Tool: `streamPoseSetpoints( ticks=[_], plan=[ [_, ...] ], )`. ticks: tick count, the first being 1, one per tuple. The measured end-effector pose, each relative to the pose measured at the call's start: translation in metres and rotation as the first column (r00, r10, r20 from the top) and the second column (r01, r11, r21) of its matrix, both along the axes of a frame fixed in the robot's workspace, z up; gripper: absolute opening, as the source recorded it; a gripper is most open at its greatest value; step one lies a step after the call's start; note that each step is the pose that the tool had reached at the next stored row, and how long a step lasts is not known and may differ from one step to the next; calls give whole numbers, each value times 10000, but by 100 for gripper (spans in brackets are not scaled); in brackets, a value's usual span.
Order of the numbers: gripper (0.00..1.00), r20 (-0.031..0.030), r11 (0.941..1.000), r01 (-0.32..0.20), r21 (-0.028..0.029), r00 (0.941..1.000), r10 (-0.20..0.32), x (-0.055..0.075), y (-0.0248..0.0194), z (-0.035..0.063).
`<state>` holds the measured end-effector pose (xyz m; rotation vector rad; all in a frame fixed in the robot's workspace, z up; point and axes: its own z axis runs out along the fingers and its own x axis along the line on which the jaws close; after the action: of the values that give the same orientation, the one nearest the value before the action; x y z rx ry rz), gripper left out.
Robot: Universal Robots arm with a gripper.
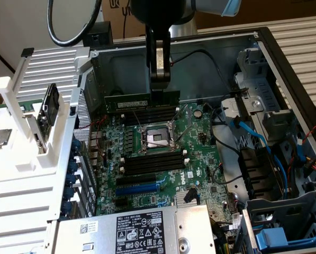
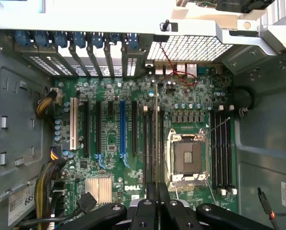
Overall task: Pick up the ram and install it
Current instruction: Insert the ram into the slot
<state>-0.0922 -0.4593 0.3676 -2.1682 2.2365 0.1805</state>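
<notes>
Gripper (image 1: 160, 87) fingers pinch the ram (image 1: 142, 101), held edge-on above the memory slots (image 1: 147, 114). If it's tilted or offset, it'll jam against the white clips.

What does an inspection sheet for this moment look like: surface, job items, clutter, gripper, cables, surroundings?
Surface: green motherboard in an open computer case, empty CPU socket at its middle.
Job's things: ram held edge-down above the memory slots beyond the socket.
Clutter: white holder with a chip and other parts at the exterior view's left.
Gripper: gripper shut on the ram's upper edge.
Cables: blue cables at the exterior view's right; yellow-black bundle in the wrist view.
Surroundings: white rack, power supply label.
</notes>
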Motion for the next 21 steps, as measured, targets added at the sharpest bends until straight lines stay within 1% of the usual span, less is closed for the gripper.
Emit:
streamPoseSetpoints(
  ticks=[1, 4, 7, 9, 10, 11, 14, 21],
  plan=[
    [12, 1, 10000, 1, -15, 10000, -1, 0, 7, -1],
    [12, -1, 9999, 0, -119, 10000, 0, 0, 40, 0],
    [12, 0, 9998, -1, -188, 10000, 1, 0, 45, -4],
    [12, 0, 9996, 1, -273, 10000, -1, -1, 46, -16],
    [12, 0, 9993, 1, -368, 10000, -1, -1, 46, -32],
    [12, 0, 9992, 1, -389, 10000, -1, -1, 46, -35],
    [12, 3, 9991, 1, -413, 10000, 0, -1, 46, -45],
    [12, 7, 9992, 0, -412, 10000, 0, 6, 42, -112]
  ],
)
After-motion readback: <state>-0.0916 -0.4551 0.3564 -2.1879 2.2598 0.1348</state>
